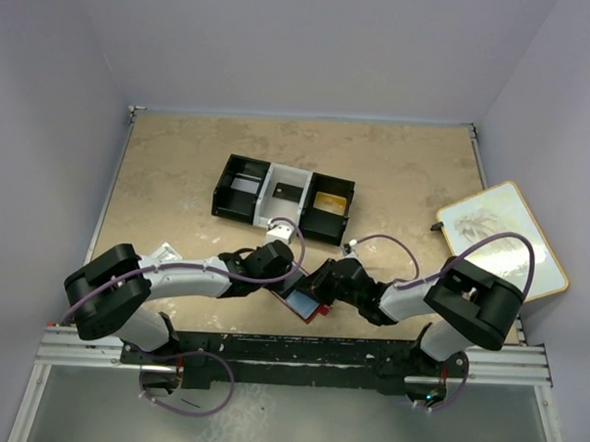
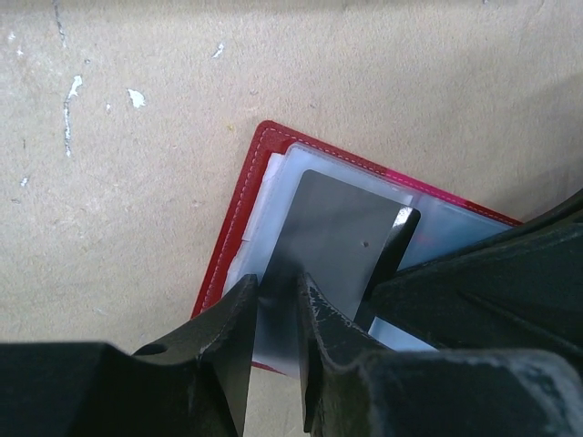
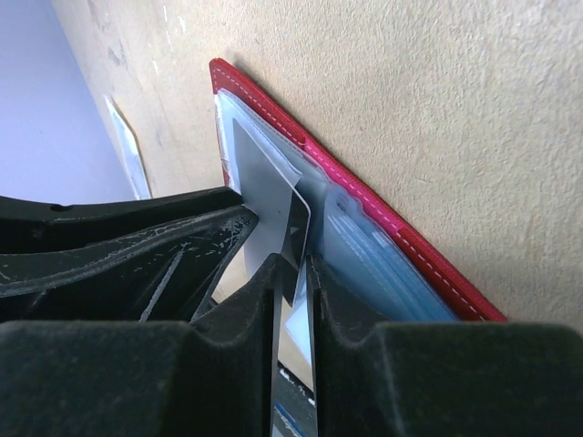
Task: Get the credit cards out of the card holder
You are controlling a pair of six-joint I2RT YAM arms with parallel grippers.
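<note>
The red card holder [image 1: 309, 305] lies open on the table near the front edge, between both arms. Its red stitched border [image 2: 239, 228] frames pale blue-grey sleeves [image 3: 383, 264]. A grey credit card [image 2: 342, 228] stands partly out of a sleeve. My right gripper [image 3: 293, 269] is shut on this card [image 3: 264, 182], which runs edge-on between its fingers. My left gripper [image 2: 275, 289] points at the card's face with its jaws a narrow slit apart. Whether it pinches anything I cannot tell. In the top view the left gripper [image 1: 291, 278] and right gripper [image 1: 320, 284] almost touch over the holder.
A black-and-white three-compartment tray [image 1: 283, 198] stands mid-table behind the grippers. A pale board with a wooden rim [image 1: 500, 235] leans at the right edge. A clear plastic packet [image 1: 163, 251] lies by the left arm. The metal rail [image 1: 289, 353] runs just in front of the holder.
</note>
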